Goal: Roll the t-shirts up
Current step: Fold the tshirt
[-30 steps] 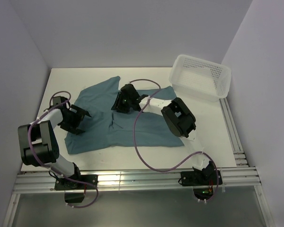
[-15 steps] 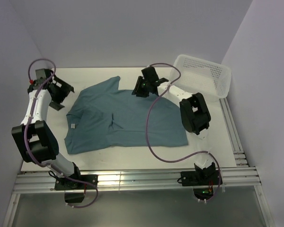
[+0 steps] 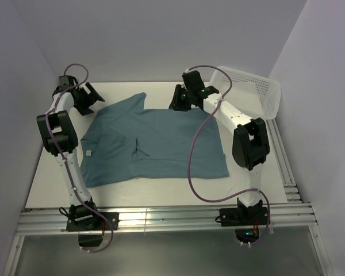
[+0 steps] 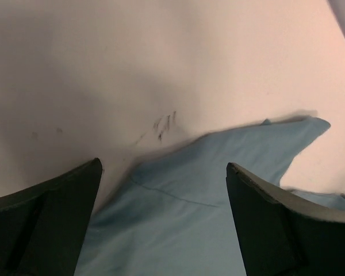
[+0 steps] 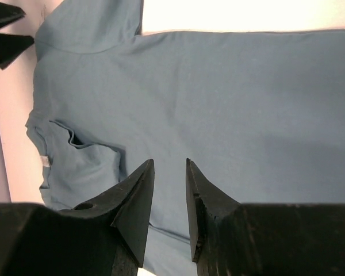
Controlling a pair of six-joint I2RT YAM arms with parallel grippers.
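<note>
The teal t-shirt lies spread flat on the white table, with a small fold near its middle and one sleeve pointing to the far left. My left gripper is at the far left corner, just beyond that sleeve. In the left wrist view it is wide open and empty over the sleeve's edge. My right gripper hovers at the shirt's far edge. In the right wrist view it has its jaws a narrow gap apart, empty, above the shirt.
A white mesh basket stands at the far right corner, close to the right arm. Purple cables loop over the shirt's right side. Walls close in the table at the left, back and right.
Both arms have swung from over the shirt to the far side of the table. The shirt's right part has been spread out and now lies flatter and wider.
</note>
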